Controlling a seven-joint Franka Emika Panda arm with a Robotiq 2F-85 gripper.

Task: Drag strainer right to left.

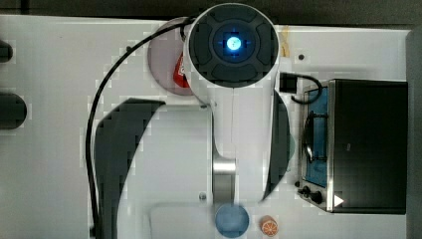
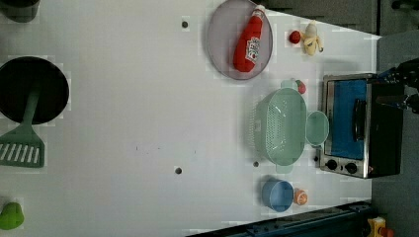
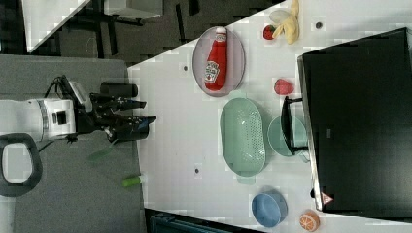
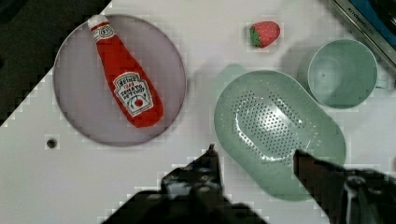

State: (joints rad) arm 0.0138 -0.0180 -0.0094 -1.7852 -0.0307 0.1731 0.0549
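1. In the top view, the robot arm [image 1: 234, 99] is covering most of the middle of the worktop [image 1: 59, 149]. The toaster oven [image 1: 366, 144] is sitting at the top view's right. The blue bowl [image 1: 232, 220] and an orange slice [image 1: 269, 226] are peeking out below the arm.

2. In the left view, the strainer [image 2: 281, 126] is lying on the worktop just beside the toaster oven [image 2: 358, 126], on the oven's left in the left view. Its long side is running up and down the picture. The small green cup [image 2: 317, 128] is sitting between the strainer and the oven, touching or almost touching both. The wide bare worktop is stretching away on the strainer's far side from the oven.

3. In the right view, the pincer [image 3: 138, 119] is hanging well apart from the strainer [image 3: 243, 137], past the worktop's edge. Its fingers are standing open, and they are holding nothing. The strainer is lying to the right of the pincer in the right view, next to the oven [image 3: 359, 121].

4. In the wrist view, the two dark fingers [image 4: 205, 172] are spreading wide, and the pincer [image 4: 254, 156] is looking down over the strainer's [image 4: 275, 126] near rim. The ketchup bottle [image 4: 123, 77] is resting on its plate [image 4: 74, 112] beside the strainer. I think the pincer needs to come down onto the rim first.
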